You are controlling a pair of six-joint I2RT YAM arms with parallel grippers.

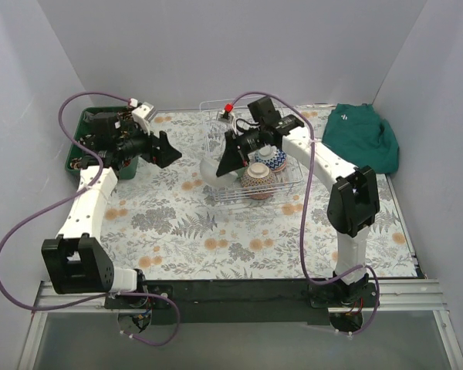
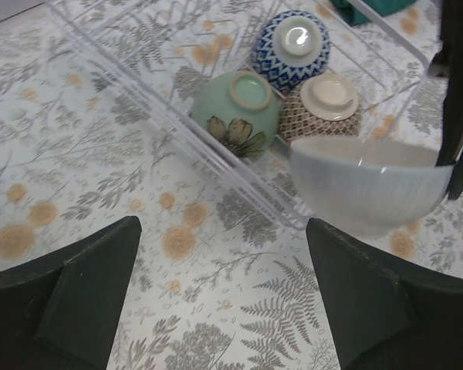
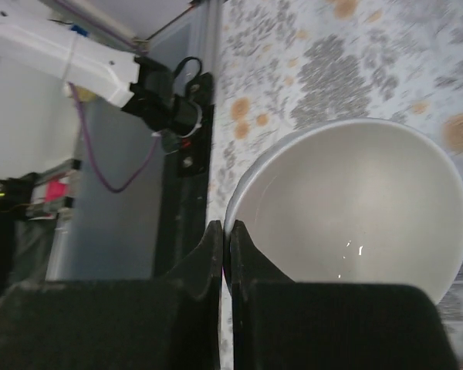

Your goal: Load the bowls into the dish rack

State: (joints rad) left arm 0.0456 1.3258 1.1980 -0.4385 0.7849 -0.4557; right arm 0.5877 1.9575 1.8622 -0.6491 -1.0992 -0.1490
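The silvery wire dish rack [image 1: 233, 199] stands mid-table and also shows in the left wrist view [image 2: 150, 104]. In it lie, upside down, a mint green bowl [image 2: 235, 108], a dark blue-white patterned bowl [image 2: 291, 48] and a brown patterned bowl [image 2: 329, 104]. My right gripper [image 1: 224, 165] is shut on the rim of the plain white bowl [image 3: 355, 208] and holds it above the rack's left front edge [image 2: 366, 181]. My left gripper [image 2: 222, 227] is open and empty, left of the rack over the tablecloth. The orange-red and red-white bowls are out of view.
A green compartmented tray [image 1: 79, 129] sits at the back left, partly behind the left arm. A dark green cloth [image 1: 363, 135] lies at the back right. White walls close in three sides of the table.
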